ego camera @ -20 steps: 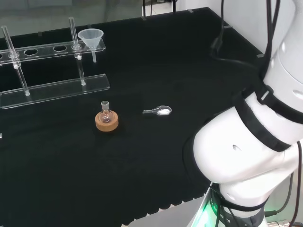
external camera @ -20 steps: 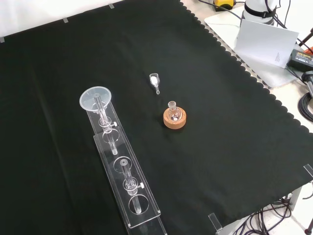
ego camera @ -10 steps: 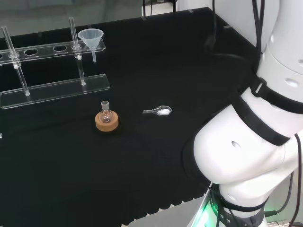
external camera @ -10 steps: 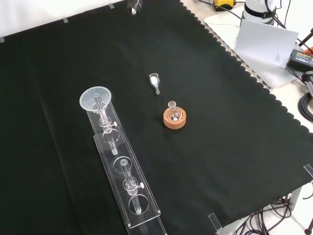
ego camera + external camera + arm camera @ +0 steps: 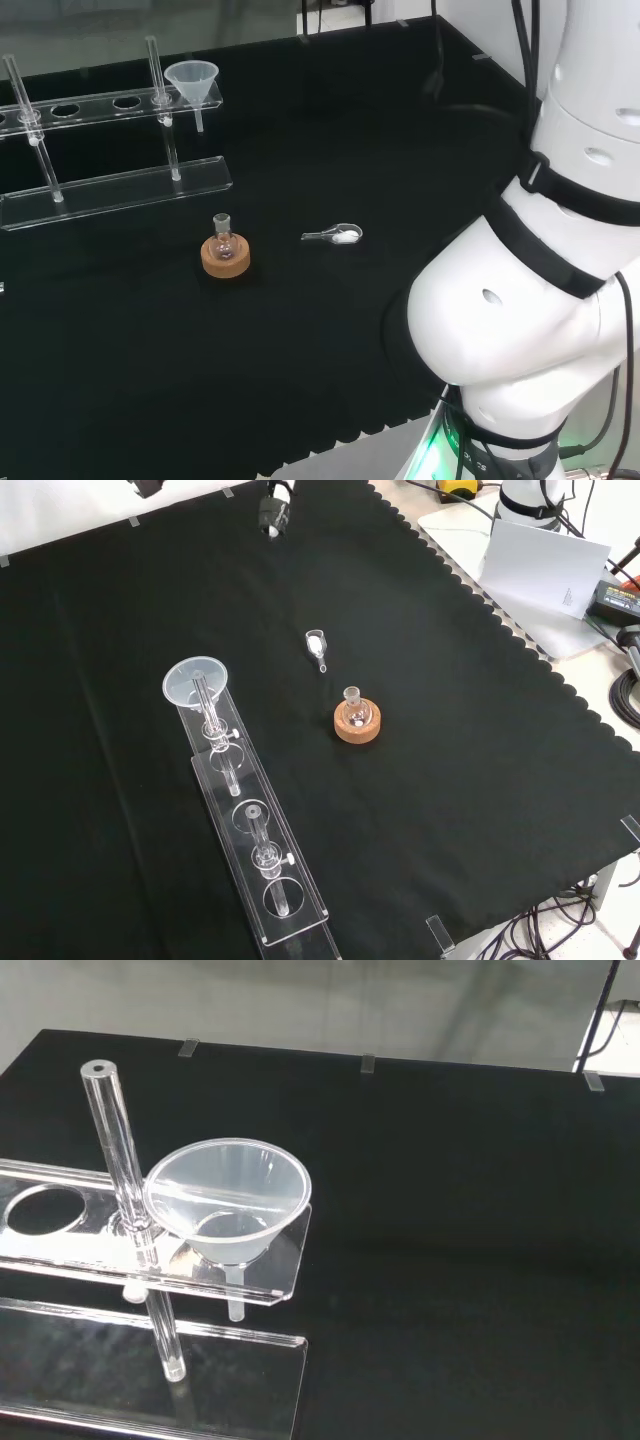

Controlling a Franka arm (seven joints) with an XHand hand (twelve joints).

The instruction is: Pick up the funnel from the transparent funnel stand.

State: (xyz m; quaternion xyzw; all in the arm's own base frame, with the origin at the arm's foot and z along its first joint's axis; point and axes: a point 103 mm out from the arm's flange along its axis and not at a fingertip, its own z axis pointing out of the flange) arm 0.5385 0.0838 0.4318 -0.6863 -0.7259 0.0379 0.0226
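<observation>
A clear plastic funnel [image 5: 192, 80] sits in the end hole of the transparent funnel stand [image 5: 120, 182], at the back left in the head view. In the front view the funnel [image 5: 196, 680] is at the stand's far end, and the stand [image 5: 262, 852] runs toward the near edge. A small dark and white part of the hand [image 5: 274, 510] enters at the top edge of the front view, well away from the funnel. The wrist view looks down on the funnel [image 5: 228, 1198] resting upright in the stand's upper shelf [image 5: 60, 1260], beside a clear post [image 5: 118, 1150].
A small glass flask on a cork ring [image 5: 225, 252] stands mid-cloth, also visible in the front view [image 5: 357, 720]. A clear scoop with white powder [image 5: 338, 235] lies beside it [image 5: 316, 643]. The arm's white links [image 5: 530, 300] stand at the right of the head view.
The hand has come down into the top of the front view and moved a little farther in. The arm's upper link has swung upright in the head view. Funnel and ware are unmoved.
</observation>
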